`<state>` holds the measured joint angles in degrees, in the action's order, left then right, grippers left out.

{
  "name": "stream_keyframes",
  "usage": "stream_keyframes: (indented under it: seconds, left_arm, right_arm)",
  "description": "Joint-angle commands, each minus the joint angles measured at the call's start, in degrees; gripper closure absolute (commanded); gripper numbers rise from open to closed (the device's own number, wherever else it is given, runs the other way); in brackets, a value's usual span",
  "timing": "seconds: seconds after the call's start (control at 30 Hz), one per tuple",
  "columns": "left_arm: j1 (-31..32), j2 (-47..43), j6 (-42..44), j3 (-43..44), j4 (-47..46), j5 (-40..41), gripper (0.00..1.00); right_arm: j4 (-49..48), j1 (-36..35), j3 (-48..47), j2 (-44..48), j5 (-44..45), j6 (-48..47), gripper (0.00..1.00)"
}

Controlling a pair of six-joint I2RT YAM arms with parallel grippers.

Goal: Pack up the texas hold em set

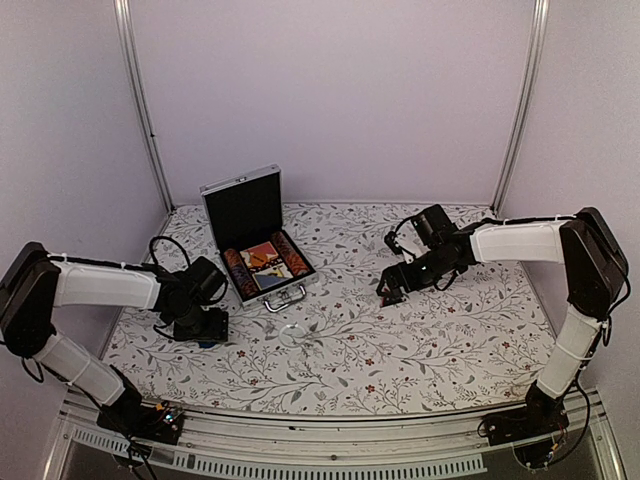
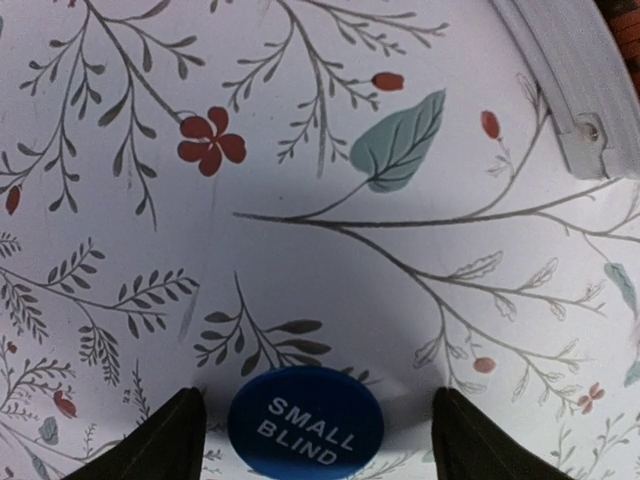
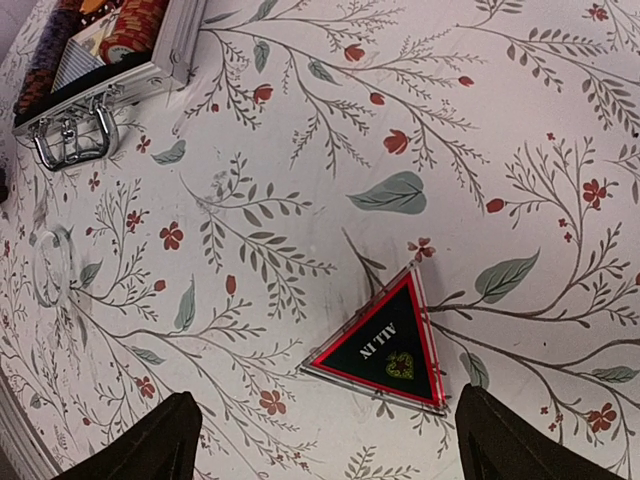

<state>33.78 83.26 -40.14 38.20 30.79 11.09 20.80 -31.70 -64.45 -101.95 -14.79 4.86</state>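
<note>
A table (image 1: 420,330) covered in a white cloth printed with grey sprigs, green leaves and small red flowers fills the centre of the overhead view. A small silver aluminium briefcase (image 1: 245,205) stands open on it, upper left of centre, lid upright and handle toward the lower edge. A blue round token (image 2: 305,422) lettered "SMALL BLIND" lies flat at left. A black, red-edged triangular token (image 3: 392,342) lettered "ALL IN" lies at right. A clear round piece (image 3: 50,265) rests just below the case's handle.
</note>
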Motion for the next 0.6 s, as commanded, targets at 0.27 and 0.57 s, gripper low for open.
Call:
stream_keyframes:
  seconds: [0.27, 0.57]
  left_arm:
    - [4.65, 1.02, -2.25, 0.15, 0.12, -4.94, 0.34]
    - [14.97, 8.98, -0.56, 11.83, -1.19, -6.66, 0.38]
  right_arm:
    - [-1.51, 0.18, -0.02, 0.49, -1.43, -0.14, 0.08]
    - [-0.79, 0.24, 0.40, 1.56, -0.92, 0.54, 0.08]
